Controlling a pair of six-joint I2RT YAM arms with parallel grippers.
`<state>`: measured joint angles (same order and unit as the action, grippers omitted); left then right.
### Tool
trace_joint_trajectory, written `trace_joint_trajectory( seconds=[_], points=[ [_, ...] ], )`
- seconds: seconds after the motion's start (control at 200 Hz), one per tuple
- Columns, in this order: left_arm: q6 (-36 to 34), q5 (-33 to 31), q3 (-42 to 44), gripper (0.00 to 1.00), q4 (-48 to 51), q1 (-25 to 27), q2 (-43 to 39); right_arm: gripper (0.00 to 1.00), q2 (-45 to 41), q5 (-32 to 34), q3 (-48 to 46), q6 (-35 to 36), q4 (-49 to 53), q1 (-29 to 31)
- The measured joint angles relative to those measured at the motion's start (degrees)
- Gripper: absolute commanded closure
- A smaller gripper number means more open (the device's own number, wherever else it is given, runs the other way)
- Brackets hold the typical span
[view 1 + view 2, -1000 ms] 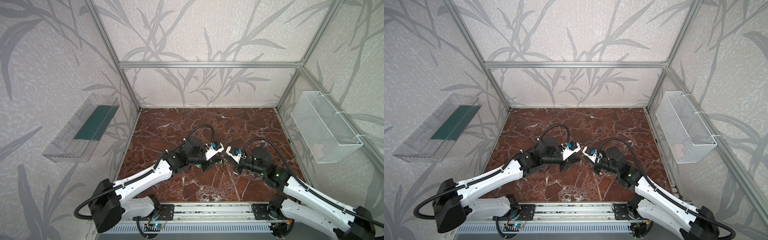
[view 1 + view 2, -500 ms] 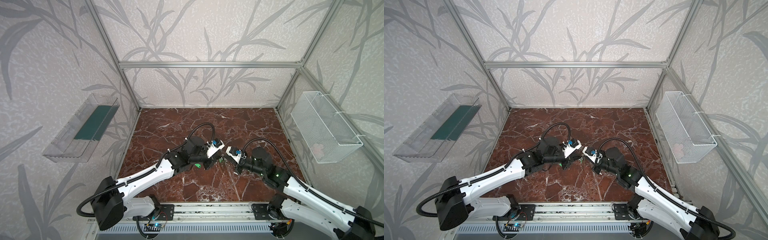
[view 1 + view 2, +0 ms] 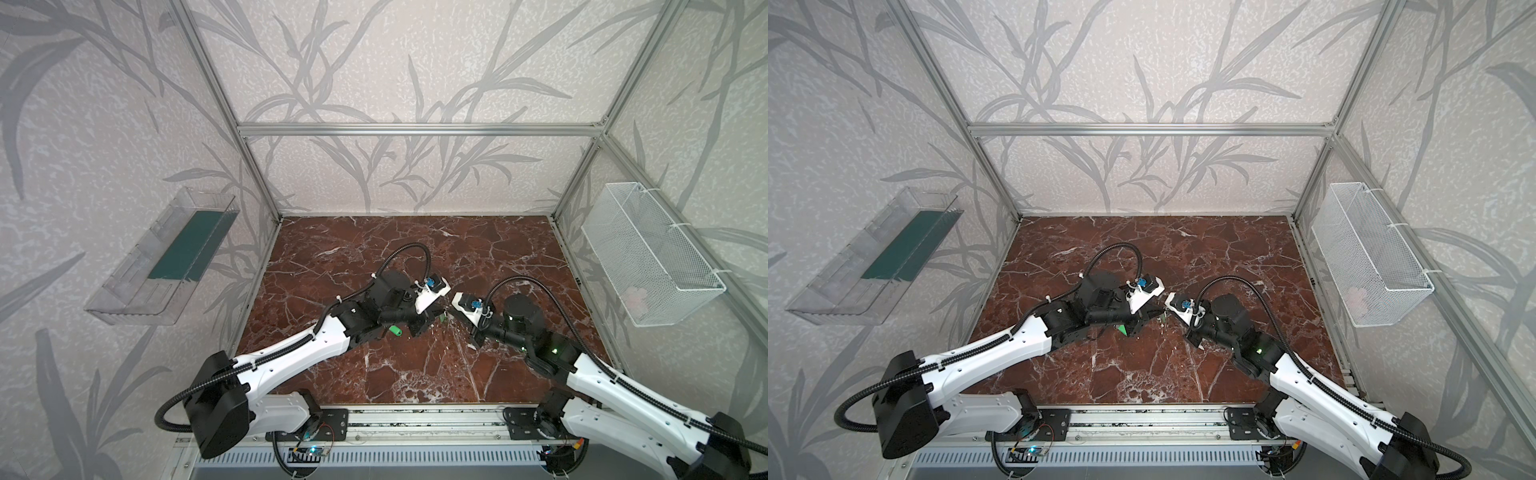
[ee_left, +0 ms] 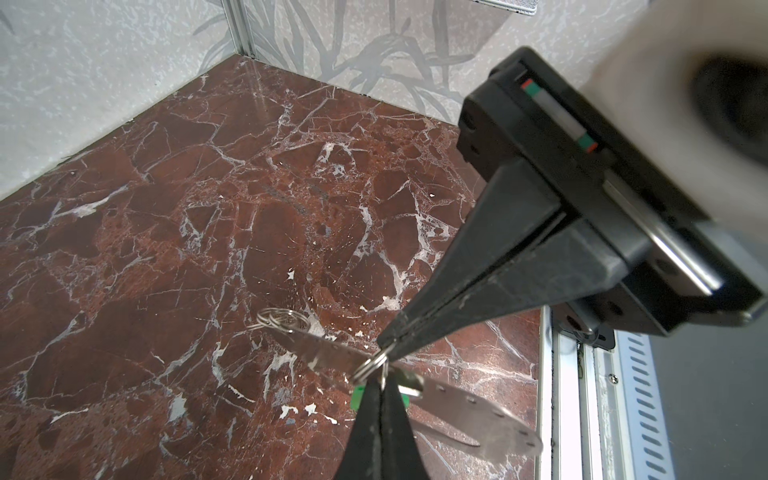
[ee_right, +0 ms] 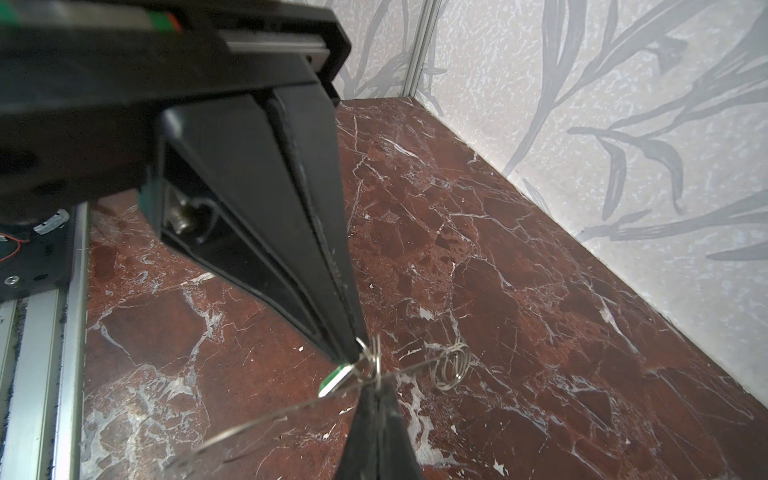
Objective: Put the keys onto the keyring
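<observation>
Above the red marble table (image 3: 374, 266), my left gripper (image 4: 376, 376) is clamped on a thin metal ring by a green key tag (image 4: 358, 398), my right gripper (image 4: 384, 347) pinches a split ring (image 4: 370, 368), both beside the grey keyring plate (image 4: 457, 409).

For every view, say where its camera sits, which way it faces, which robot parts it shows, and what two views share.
Both top views: high in front, looking down at the red marble table; left arm, right arm visible.
Left wrist: on the left arm, facing past the left gripper towards the right gripper.
Right wrist: the reverse.
Wrist views share the bright-green plastic key tag and flat grey metal plate.
</observation>
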<state>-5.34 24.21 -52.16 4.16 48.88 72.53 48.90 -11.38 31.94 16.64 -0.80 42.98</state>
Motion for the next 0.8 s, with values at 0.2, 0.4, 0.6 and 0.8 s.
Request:
trace_joint_trajectory(
  seconds=[0.2, 0.4, 0.6, 0.8],
  points=[
    [0.0, 0.8, -0.3, 1.00, -0.4, 0.2, 0.2, 1.00, 0.0, 0.1, 0.0, 0.0, 0.0, 0.0],
    [0.0, 0.0, -0.4, 1.00, -0.3, 0.2, 0.3, 1.00, 0.0, 0.4, 0.0, 0.0, 0.0, 0.0],
    [0.6, -2.2, -0.4, 1.00, -0.1, 0.3, 0.3, 1.00, 0.0, 0.5, 0.0, 0.7, 0.1, 0.0],
    [1.8, -3.3, -0.4, 1.00, 0.1, 0.3, 0.4, 1.00, 0.0, 1.0, 0.0, 1.4, 0.0, 0.3]
  ],
)
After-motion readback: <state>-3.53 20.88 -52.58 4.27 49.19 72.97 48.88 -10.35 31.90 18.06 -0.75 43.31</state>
